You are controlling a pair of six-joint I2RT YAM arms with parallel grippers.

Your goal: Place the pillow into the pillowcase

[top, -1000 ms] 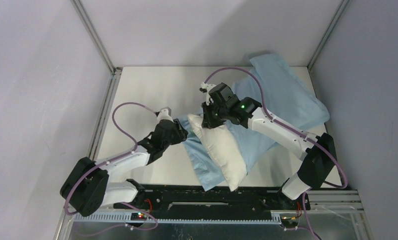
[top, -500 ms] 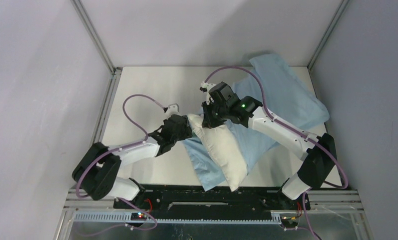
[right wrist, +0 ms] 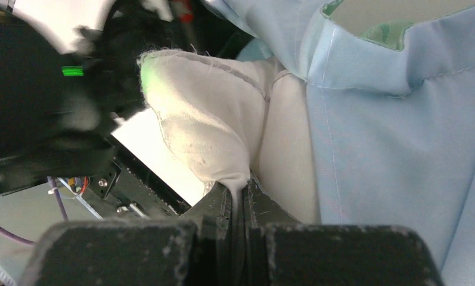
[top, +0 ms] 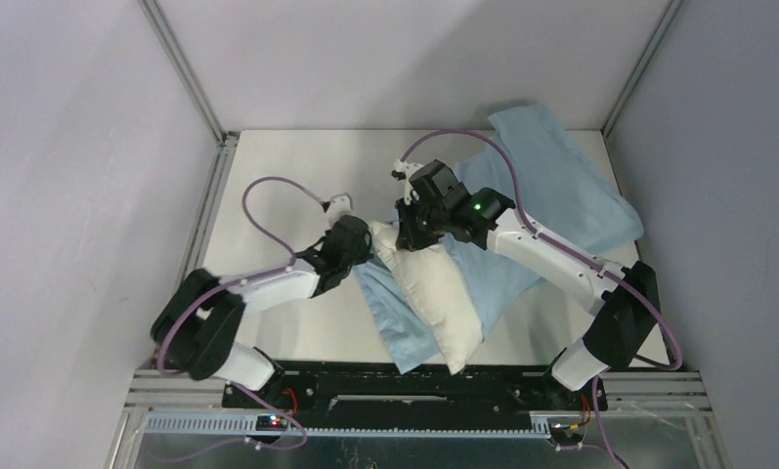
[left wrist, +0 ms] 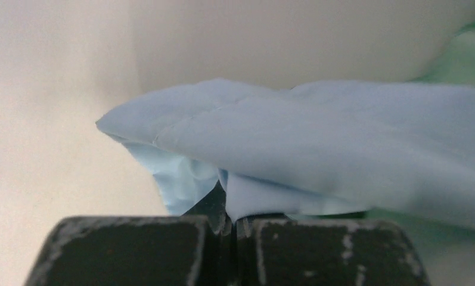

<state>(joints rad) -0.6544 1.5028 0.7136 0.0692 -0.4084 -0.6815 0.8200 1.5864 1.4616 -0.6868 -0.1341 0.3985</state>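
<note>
Now left claw (left wrist: 232,223) is clamped on the pillowcase (left wrist: 318,161) edge just left of the pillow (top: 434,293), right claw (right wrist: 241,196) pinching its far corner, long axis running near-right from there across the pillowcase on the table (top: 297,186).

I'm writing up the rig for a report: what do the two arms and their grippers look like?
Both arms have white link shells with black joint housings. A purple cable loops along the left arm and the right arm; the right one shows a green light near its wrist. The left gripper and right gripper have matte black, scuffed fingers.
</note>
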